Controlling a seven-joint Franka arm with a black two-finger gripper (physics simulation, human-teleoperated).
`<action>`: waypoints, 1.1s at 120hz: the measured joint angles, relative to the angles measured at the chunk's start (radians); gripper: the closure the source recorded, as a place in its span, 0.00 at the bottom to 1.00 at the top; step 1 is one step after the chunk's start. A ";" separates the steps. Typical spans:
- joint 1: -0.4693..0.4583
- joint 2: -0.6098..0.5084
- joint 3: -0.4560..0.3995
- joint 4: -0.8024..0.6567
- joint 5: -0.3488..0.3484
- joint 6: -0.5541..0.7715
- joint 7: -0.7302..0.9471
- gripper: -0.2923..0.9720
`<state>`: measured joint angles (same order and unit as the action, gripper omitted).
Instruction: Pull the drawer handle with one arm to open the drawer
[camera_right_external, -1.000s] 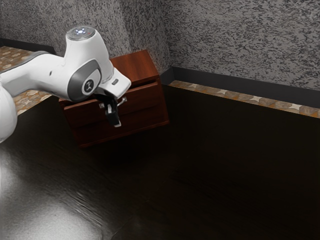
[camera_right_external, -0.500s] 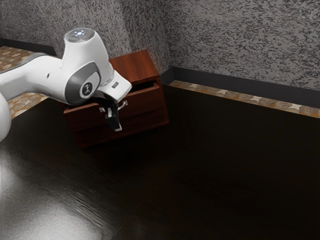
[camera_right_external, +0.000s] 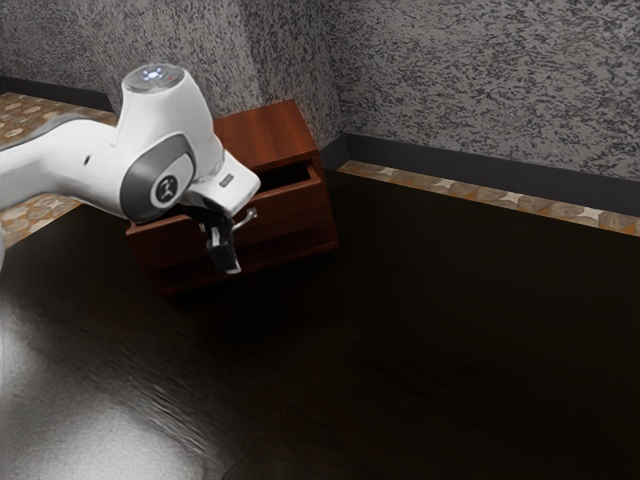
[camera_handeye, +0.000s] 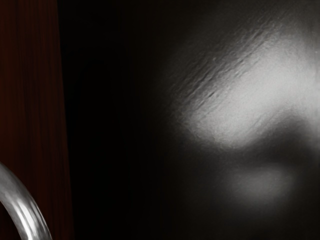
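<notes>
Exterior view, item one: small cabinet (camera_right_external: 270, 135) of reddish-brown wood, standing on the dark glossy surface (camera_right_external: 430, 340) close to the corner of the speckled grey wall (camera_right_external: 480, 80). Item two: upper drawer (camera_right_external: 290, 195), the task's thing, set in the cabinet's front and standing slightly ajar, with a narrow dark gap showing between its top edge and the cabinet's top board; judged only part-way out, with most of its travel left. Item three: drawer handle (camera_right_external: 246, 213), a curved metal loop on the drawer's front, placed there as the one part a pull can act on. Item four: white arm (camera_right_external: 100, 170), entering from the exterior view's left, its hand tipped down so that the black pincer (camera_right_external: 226, 248) hangs right at the handle and across the drawer's front; this stance is judged to suit a pull away from the cabinet, along the line on which the drawer slides. Whether the pincer is apart or clamped on the handle cannot be told, since it is seen edge-on and overlaps the loop. Wrist view, same items close up: a strip of the drawer's dark red wood (camera_handeye: 30, 100), a bright bend of the handle (camera_handeye: 19, 212) just under the hand, and beyond them the surface (camera_handeye: 240, 110) with a broad pale glare. Markings: a small white emblem on the arm's grey round joint cover (camera_right_external: 163, 186), too small to read as letters; no brand, label or writing on the cabinet, the drawer or the wall.
</notes>
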<state>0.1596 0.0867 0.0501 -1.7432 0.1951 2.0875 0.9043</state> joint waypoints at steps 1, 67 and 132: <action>-0.001 -0.001 0.000 -0.002 0.000 0.000 0.000 0.32; -0.020 -0.086 -0.008 -0.087 0.000 0.016 -0.016 0.36; -0.059 -0.152 -0.001 -0.168 0.000 0.016 -0.036 0.32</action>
<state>0.1004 -0.0655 0.0491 -1.9116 0.1953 2.1036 0.8683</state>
